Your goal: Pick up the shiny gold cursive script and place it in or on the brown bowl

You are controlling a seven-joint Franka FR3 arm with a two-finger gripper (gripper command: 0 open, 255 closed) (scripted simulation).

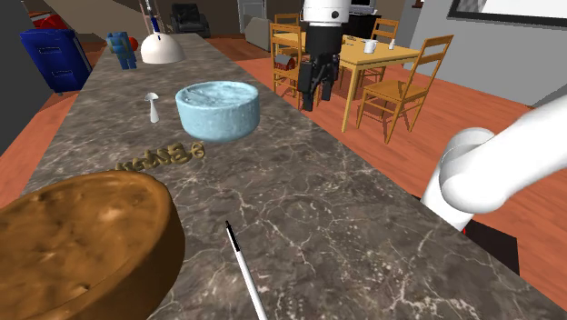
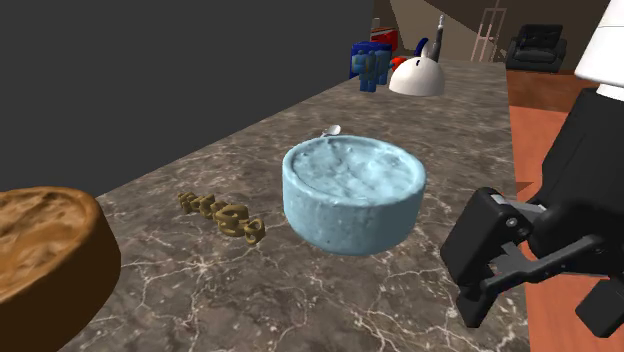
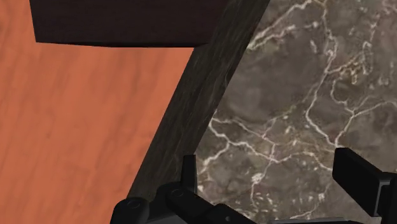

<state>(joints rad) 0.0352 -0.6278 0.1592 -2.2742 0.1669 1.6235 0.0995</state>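
Noted claw (image 1: 317,95) spread open, gripping nothing, above desk (image 1: 345,209) edge, 3 o'clock from pale blue bowl (image 1: 218,123) in shoulder view. Located gold cursive script (image 1: 164,156) flat on desk, 8 o'clock from that bowl, 1 o'clock from brown bowl (image 1: 164,250), touching neither.

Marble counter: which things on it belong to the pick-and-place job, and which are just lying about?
Belongs to the job: gold cursive script; brown bowl; gripper, open.

Just lying about: light blue bowl; white pen; small white mushroom-shaped piece; white domed object; blue figure.
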